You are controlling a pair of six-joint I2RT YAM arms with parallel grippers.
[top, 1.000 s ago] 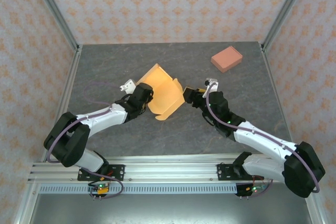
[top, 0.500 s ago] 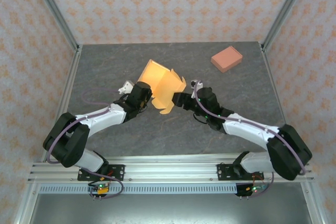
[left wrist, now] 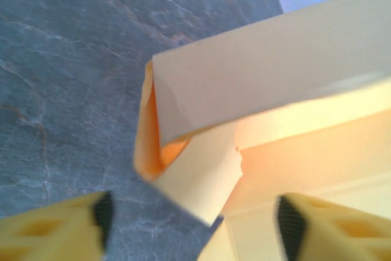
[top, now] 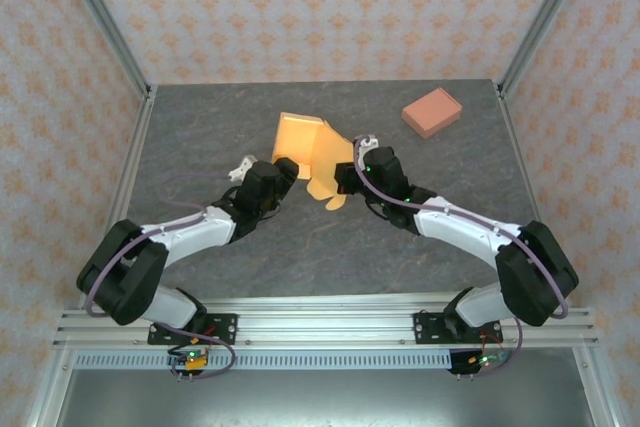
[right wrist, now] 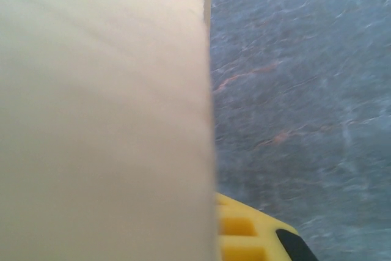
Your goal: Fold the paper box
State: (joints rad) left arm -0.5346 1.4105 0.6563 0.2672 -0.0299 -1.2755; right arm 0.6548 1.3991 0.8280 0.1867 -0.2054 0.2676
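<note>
The orange paper box [top: 308, 150] stands partly folded at the table's middle, walls up, a flap hanging toward the front. My left gripper [top: 284, 169] sits at its left side. In the left wrist view this gripper [left wrist: 192, 227] is open, and a pale folded corner flap of the paper box [left wrist: 201, 175] hangs between the spread fingers without touching them. My right gripper [top: 346, 176] is against the box's right side, shut on a panel of the paper box [right wrist: 104, 120]. That panel hides one of the right gripper's [right wrist: 217, 233] fingers; the other yellow finger [right wrist: 256, 236] shows beside it.
A pink-brown block [top: 431, 112] lies at the back right of the grey stone-pattern table [top: 200, 127]. Metal frame posts and patterned walls close in the left, right and back sides. Both arms reach in from the near rail [top: 330, 322].
My left gripper has opened and let go of the box. The right gripper moved left and shut on the box's right side. The box shifted back and stands more upright.
</note>
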